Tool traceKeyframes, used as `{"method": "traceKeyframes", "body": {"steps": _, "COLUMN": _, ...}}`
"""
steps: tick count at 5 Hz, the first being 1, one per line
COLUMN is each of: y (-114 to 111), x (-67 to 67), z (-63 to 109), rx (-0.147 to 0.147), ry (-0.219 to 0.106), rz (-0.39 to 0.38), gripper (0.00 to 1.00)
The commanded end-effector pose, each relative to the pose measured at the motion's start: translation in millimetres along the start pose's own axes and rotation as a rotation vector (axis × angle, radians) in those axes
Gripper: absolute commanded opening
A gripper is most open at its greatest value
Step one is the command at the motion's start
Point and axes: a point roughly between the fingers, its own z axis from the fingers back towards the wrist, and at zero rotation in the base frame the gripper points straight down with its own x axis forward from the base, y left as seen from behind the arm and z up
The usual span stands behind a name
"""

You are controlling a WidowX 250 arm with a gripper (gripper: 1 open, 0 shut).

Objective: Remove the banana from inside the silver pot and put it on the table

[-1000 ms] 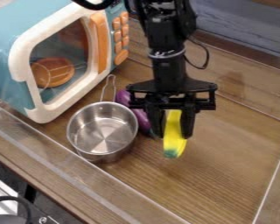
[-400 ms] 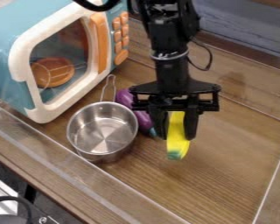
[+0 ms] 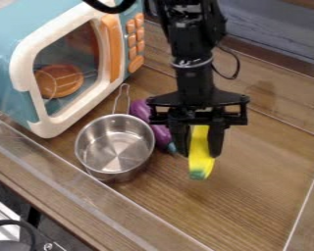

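A black gripper (image 3: 199, 139) is seen pointing steeply down over a brown wood-grain tabletop (image 3: 258, 201); its fingers are clenched on a small yellow banana (image 3: 199, 157), which is held nearly upright between them; the banana's greenish lower tip is seen at or just above the tabletop, and whether it touches cannot be told. To the left of the gripper, near but apart from it, a round silver pot (image 3: 117, 146) is set on the tabletop; its inside is seen bare and shiny, and a thin wire handle is raised from its far rim. Just behind the gripper and to its left, a purple eggplant toy (image 3: 150, 114) is partly hidden by the gripper's black crossbar. Further left and behind, a white-and-teal toy microwave (image 3: 66, 67) with an orange panel is placed. Clear plastic walls (image 3: 42, 162) are seen along the tabletop's edges, in front of and to the right of the gripper.
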Motion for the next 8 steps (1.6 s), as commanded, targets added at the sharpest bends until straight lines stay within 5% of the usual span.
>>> {"method": "traceKeyframes", "body": {"steps": 1, "y": -5.5, "x": 1.2, "z": 4.3, "rx": -0.013, "ry": -0.019, "rz": -0.011, "gripper": 0.00}}
{"method": "traceKeyframes", "body": {"steps": 6, "y": -8.6, "x": -5.5, "z": 2.9, "rx": -0.004, "ry": -0.016, "rz": -0.001, "gripper": 0.00}}
{"method": "traceKeyframes", "body": {"steps": 7, "y": -9.0, "x": -6.5, "z": 3.2, "rx": -0.002, "ry": -0.015, "rz": 0.003, "gripper": 1.00}}
{"method": "traceKeyframes", "body": {"steps": 8, "y": -9.9, "x": -6.5, "z": 3.8, "rx": -0.004, "ry": -0.016, "rz": 0.007, "gripper": 1.00}}
